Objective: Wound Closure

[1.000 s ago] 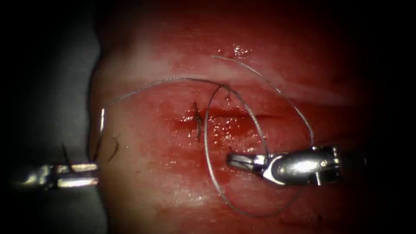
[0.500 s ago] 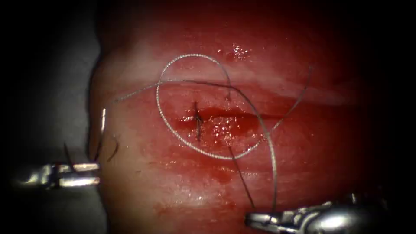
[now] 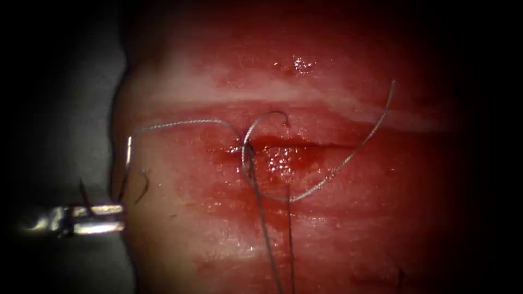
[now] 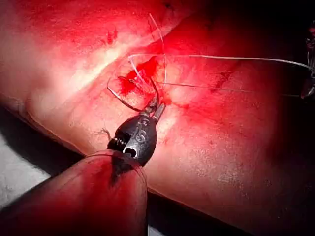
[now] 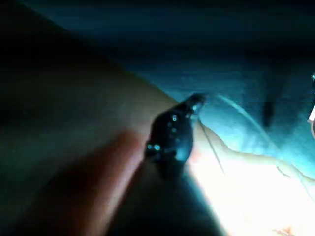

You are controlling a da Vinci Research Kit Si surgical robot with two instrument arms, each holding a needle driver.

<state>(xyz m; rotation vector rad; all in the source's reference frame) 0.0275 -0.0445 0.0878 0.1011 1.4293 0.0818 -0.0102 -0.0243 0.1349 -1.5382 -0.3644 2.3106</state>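
The tissue (image 3: 348, 234) has a cut (image 3: 297, 144) running across its middle, wet with red fluid. My left tool (image 3: 121, 218) sits off the tissue's left edge, shut on the curved needle (image 3: 129, 152), which stands free of the tissue. In the left wrist view the same jaws (image 4: 157, 107) grip the needle (image 4: 154, 91). Thread (image 3: 180, 124) runs from the needle to a small loop (image 3: 267, 115) at the cut's left end. Two strands (image 3: 264, 228) lead down out of the picture, and a free tail (image 3: 354, 149) curves up to the right. My right tool (image 5: 197, 102) is shut on thread (image 5: 236, 113).
Grey cloth (image 3: 65, 109) lies beyond the tissue's left edge. Short dark thread ends (image 3: 144, 185) lie on the tissue near the left tool. A stitch (image 3: 249, 158) crosses the cut's left end.
The right tool has moved down and out of the endoscope view with the thread. The wide loop has shrunk to a small one at the cut. The left tool has stayed still.
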